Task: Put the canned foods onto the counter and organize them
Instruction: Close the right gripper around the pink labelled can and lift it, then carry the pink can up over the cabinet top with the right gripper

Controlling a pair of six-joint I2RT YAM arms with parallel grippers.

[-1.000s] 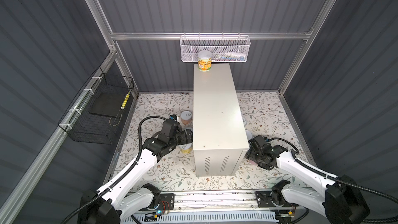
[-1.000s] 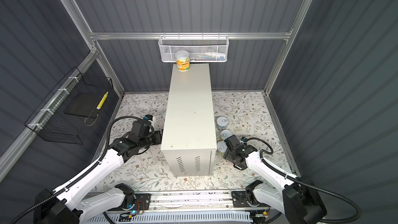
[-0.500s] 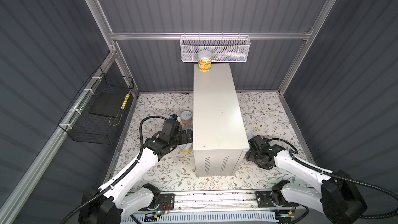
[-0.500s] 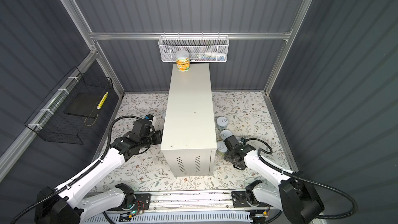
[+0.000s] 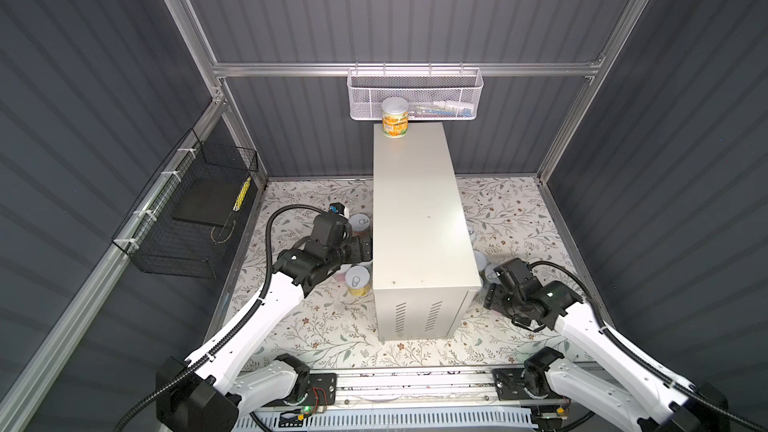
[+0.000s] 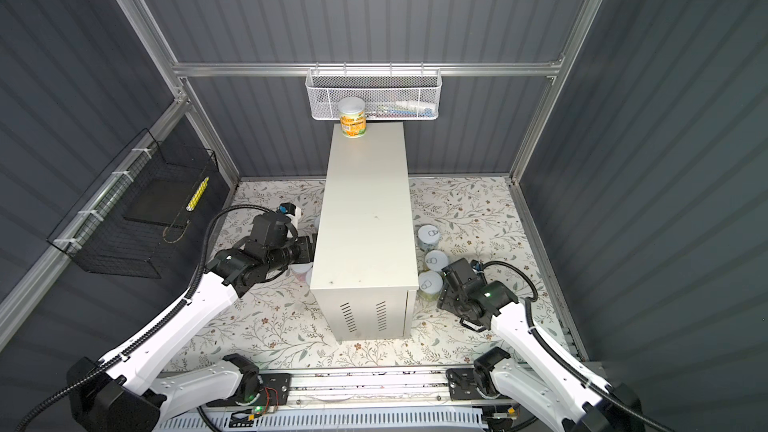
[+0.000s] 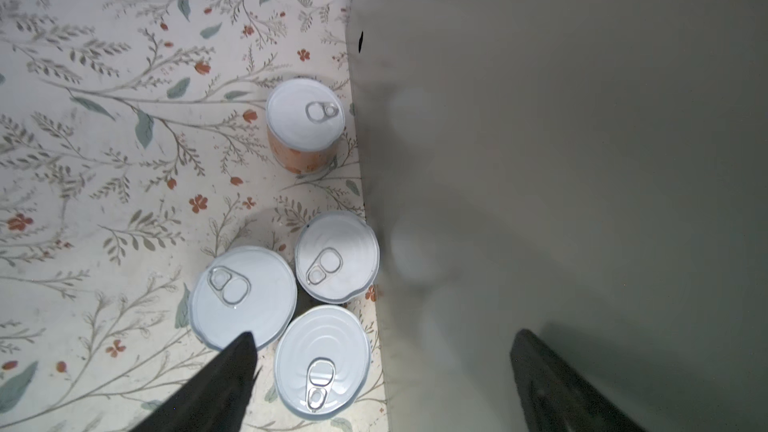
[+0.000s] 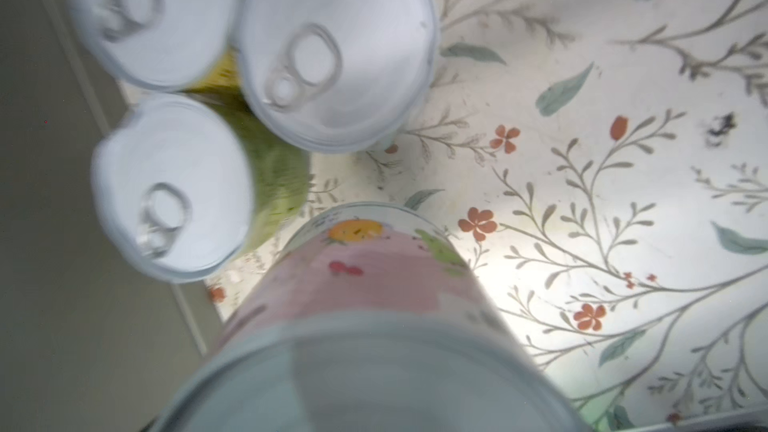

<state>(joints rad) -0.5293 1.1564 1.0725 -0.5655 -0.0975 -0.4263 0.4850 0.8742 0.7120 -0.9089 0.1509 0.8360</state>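
The counter [image 5: 419, 209] is a tall off-white cabinet, and one orange-labelled can [image 5: 395, 122] stands at its far end. Left of the counter, several cans stand on the floral floor, among them a peach-labelled can [image 7: 305, 112] and a nearer can [image 7: 322, 357]. My left gripper [image 7: 384, 338] hangs open above them, one finger over the floor and the other against the counter's side. To the right of the counter, my right gripper [image 6: 449, 284] is shut on a pink can [image 8: 365, 284], whose lid fills the bottom middle of the wrist view and hides the fingers. Three more cans [image 8: 166, 184] stand beside it.
A white mesh basket [image 5: 415, 93] hangs on the back wall just above the counter's far end. A black wire basket [image 5: 187, 218] hangs on the left wall. Dark corrugated walls enclose the floral floor [image 5: 324, 326].
My right gripper has narrowed onto the pink can and shifted slightly. The left arm has risen a little, staying open over the cans on the left.
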